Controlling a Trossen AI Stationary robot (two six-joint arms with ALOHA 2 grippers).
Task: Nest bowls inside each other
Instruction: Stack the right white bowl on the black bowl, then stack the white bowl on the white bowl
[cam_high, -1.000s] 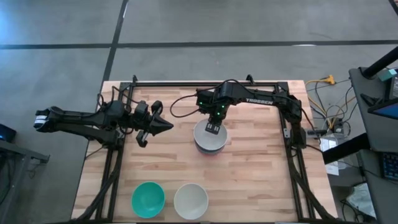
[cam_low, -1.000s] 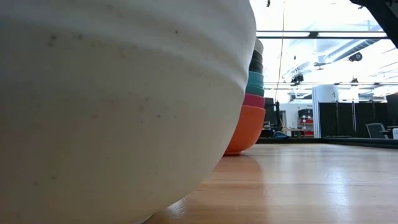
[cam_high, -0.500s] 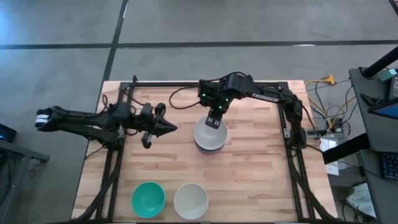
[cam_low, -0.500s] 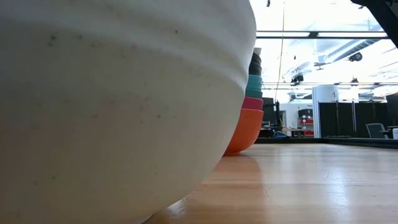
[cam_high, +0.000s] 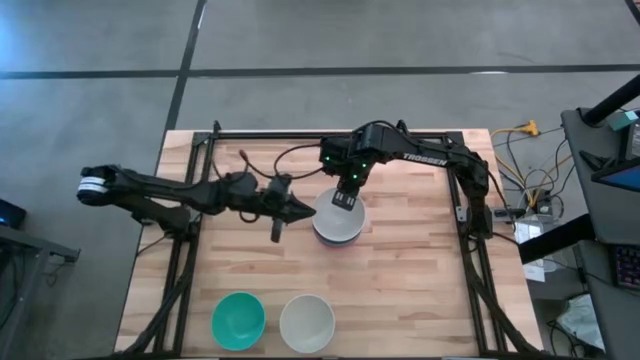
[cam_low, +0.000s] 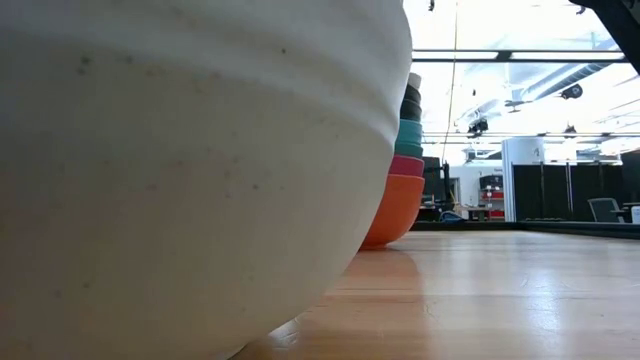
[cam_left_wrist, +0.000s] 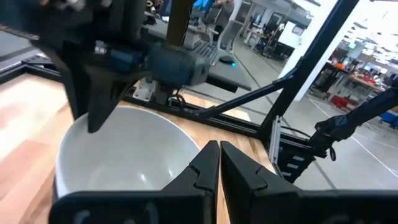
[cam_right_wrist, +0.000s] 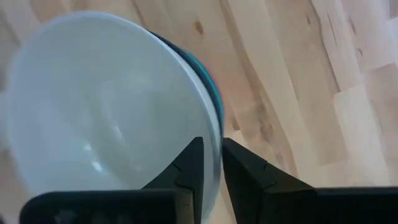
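Observation:
A stack of nested bowls (cam_high: 338, 220) stands mid-table with a white bowl (cam_right_wrist: 106, 106) on top. In the low view the stack (cam_low: 400, 170) shows orange, magenta, teal, black and white from the bottom up. My right gripper (cam_high: 347, 200) (cam_right_wrist: 212, 158) is at the white bowl's far rim, part open. My left gripper (cam_high: 308, 211) (cam_left_wrist: 219, 155) is shut, with its tips at the stack's left side, near the white bowl's rim (cam_left_wrist: 186, 134). My right gripper is at the top white bowl's far rim (cam_right_wrist: 216, 138), one finger inside the bowl and one outside, coming from above and pointing down. The bowl sits nested in the stack. My left gripper's tips are at the stack's left side; I cannot tell whether they touch it.
A teal bowl (cam_high: 238, 320) and a second white bowl (cam_high: 307, 322) stand apart at the table's near edge; that white bowl (cam_low: 190, 170) fills the low view's left. Black frame rails (cam_high: 190, 260) run along the table's sides. Bare wood lies to the right of the stack.
My left gripper has travelled toward the table's right, from well left of the stack up to its left side, staying shut. My right gripper has risen a little toward the far edge and come back down at the white bowl's far rim. The white bowl sits lower in the stack.

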